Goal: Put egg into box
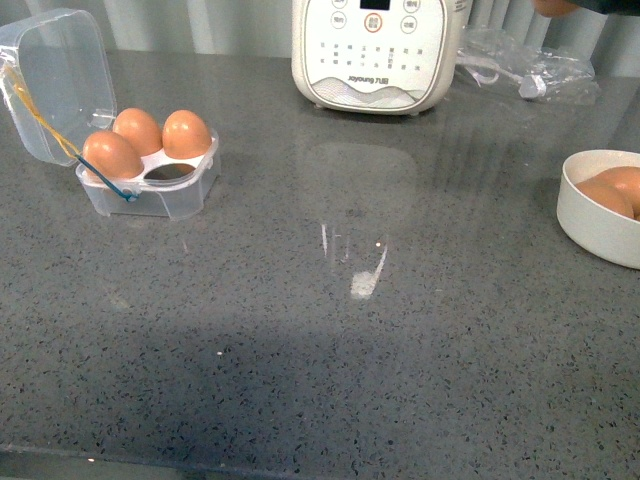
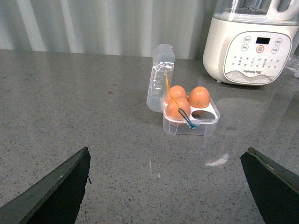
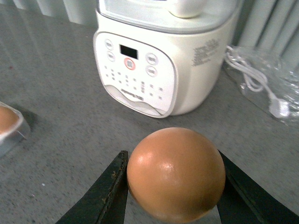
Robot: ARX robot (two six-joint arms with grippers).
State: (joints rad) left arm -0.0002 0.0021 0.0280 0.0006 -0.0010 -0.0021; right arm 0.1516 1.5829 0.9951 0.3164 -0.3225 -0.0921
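In the right wrist view my right gripper [image 3: 174, 186] is shut on the egg [image 3: 175, 173], a smooth orange-brown egg held between both dark fingers above the grey counter. The box [image 1: 150, 180] is a clear four-slot case at the far left of the front view, lid open, holding three brown eggs with one front slot [image 1: 170, 173] empty. It also shows in the left wrist view [image 2: 190, 120], ahead of my left gripper [image 2: 168, 186], which is open and empty above the counter. Of my arms, only a dark edge of the right one shows in the front view, at the top right corner.
A white cooker [image 1: 378, 50] stands at the back centre. A round white bowl [image 1: 600, 212] with brown eggs sits at the right edge. A clear bag with a white cable [image 1: 525, 70] lies at the back right. Grey speckled counter [image 1: 350, 330] fills the middle.
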